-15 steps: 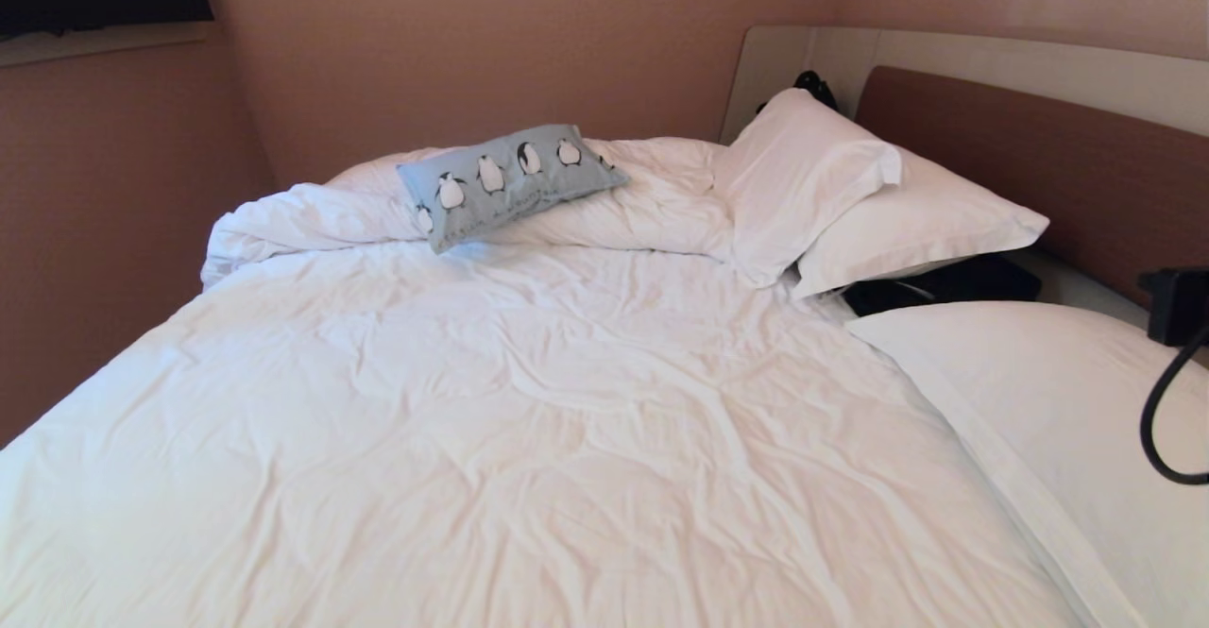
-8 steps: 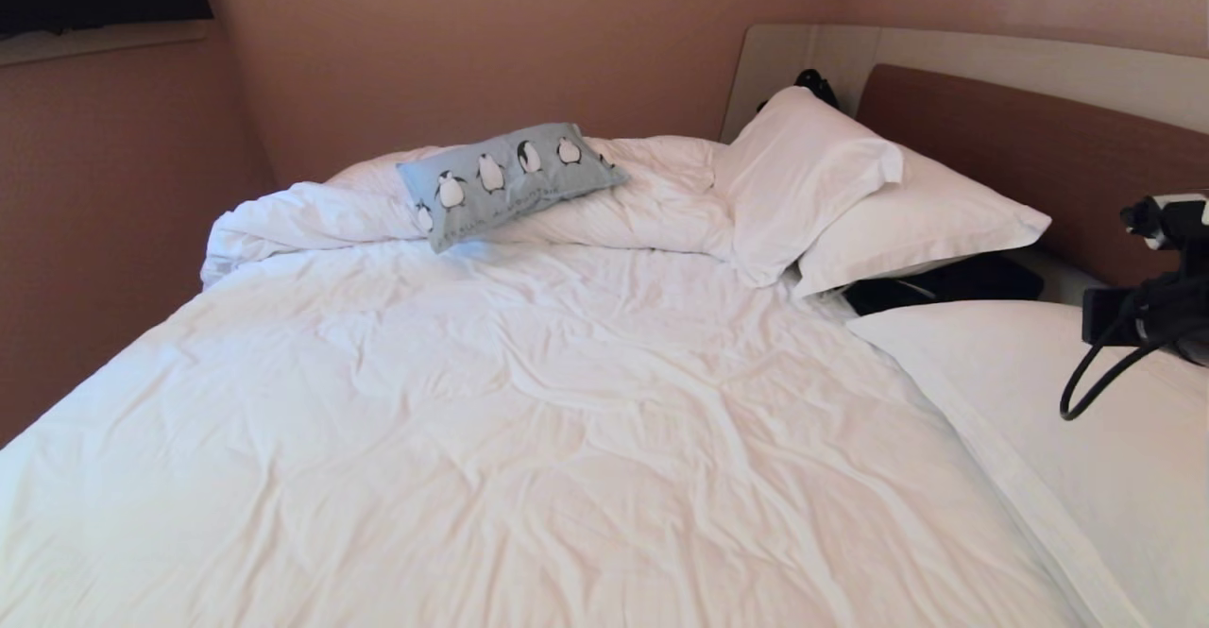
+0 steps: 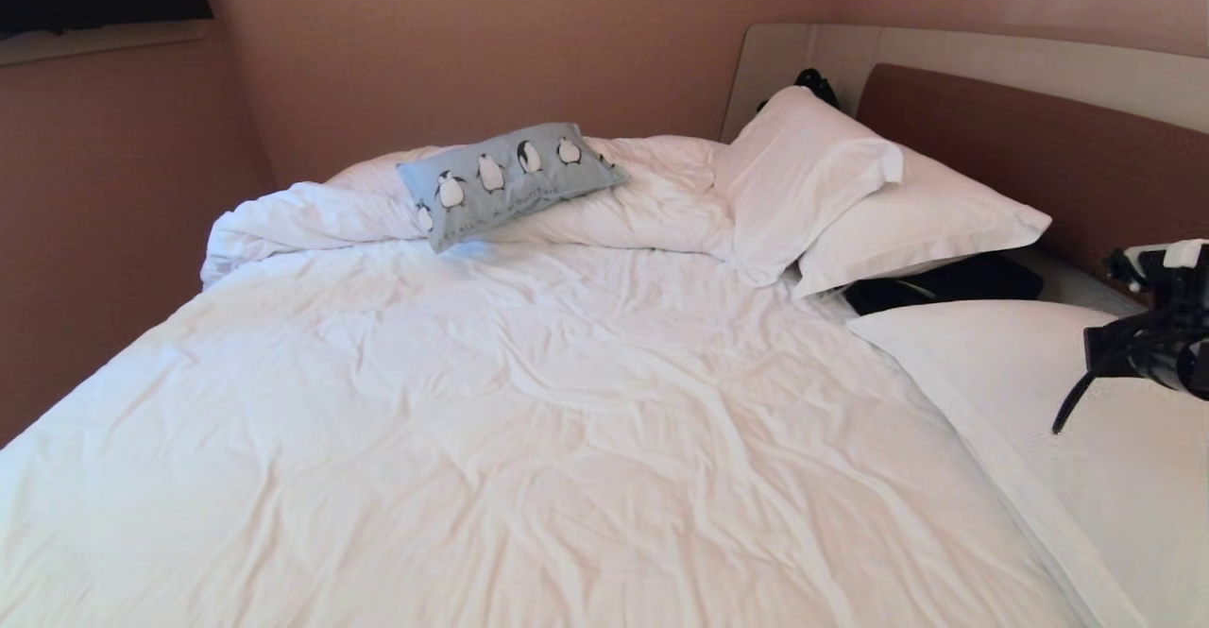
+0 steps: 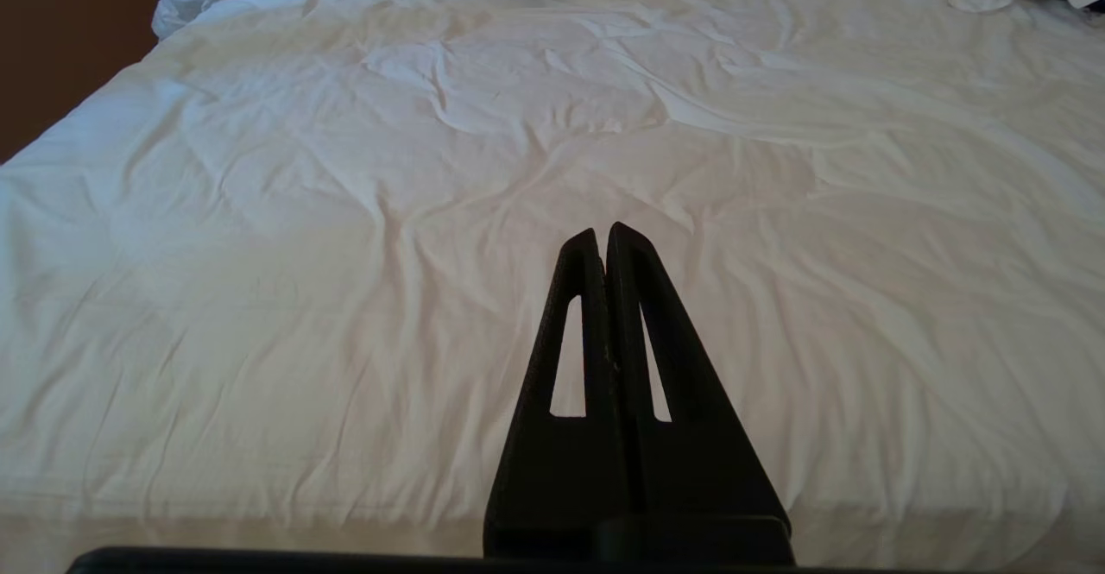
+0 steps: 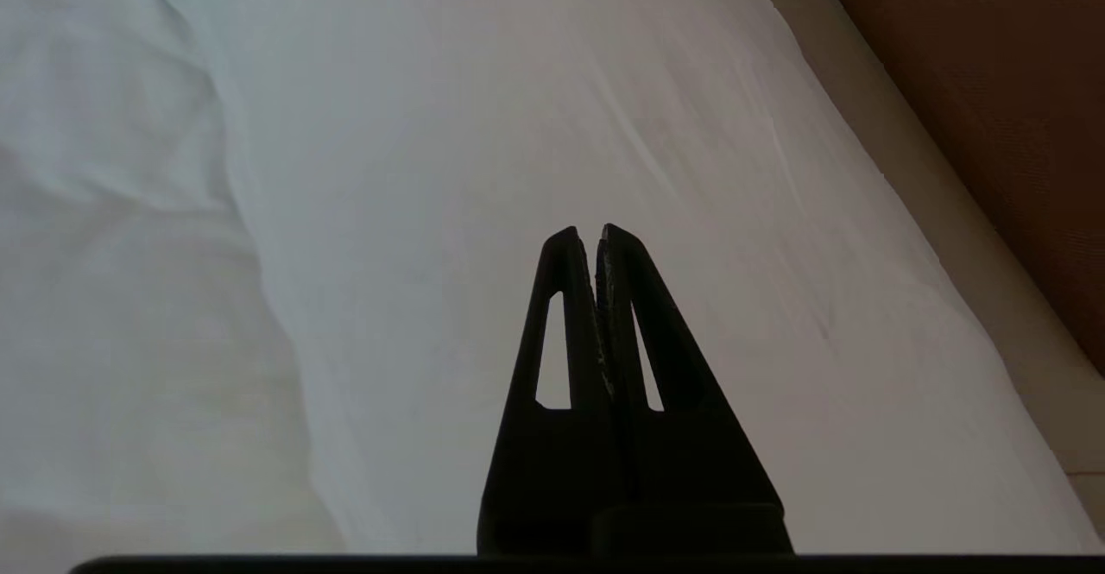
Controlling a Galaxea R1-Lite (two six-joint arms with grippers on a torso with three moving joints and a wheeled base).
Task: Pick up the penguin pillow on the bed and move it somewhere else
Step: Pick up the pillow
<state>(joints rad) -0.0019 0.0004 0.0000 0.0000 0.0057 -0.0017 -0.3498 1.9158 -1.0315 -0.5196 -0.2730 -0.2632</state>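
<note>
Head view: the penguin pillow (image 3: 508, 182) lies on the bunched duvet at the far side of the bed (image 3: 529, 439), tilted, one long edge propped on the fold. It is well apart from the right arm (image 3: 1157, 340), which shows only at the right edge of the frame as a dark wrist with a looping cable, hanging over the near white pillow (image 3: 1058, 392). From that arm the cushion lies far ahead and across to the left, past the two stacked pillows (image 3: 850, 194). The step in hand looks like the reach. To do it well, the arm should travel high over the duvet, spread its fingers before arriving, and come down on the cushion's near long edge, pinching the cushion itself and not the duvet under it.

Left wrist view: the left gripper (image 4: 603, 237) points level across the flat duvet, fingers pressed together and empty. The cushion is beyond the top of this frame, far ahead of the tips. This arm looks parked.

Right wrist view: the right gripper (image 5: 584, 237) has its fingers closed on nothing. It angles down over the plain white pillow, the brown headboard (image 5: 993, 73) off to one side. The penguin cushion does not show here, so the wrist needs to swing toward it first.
</note>
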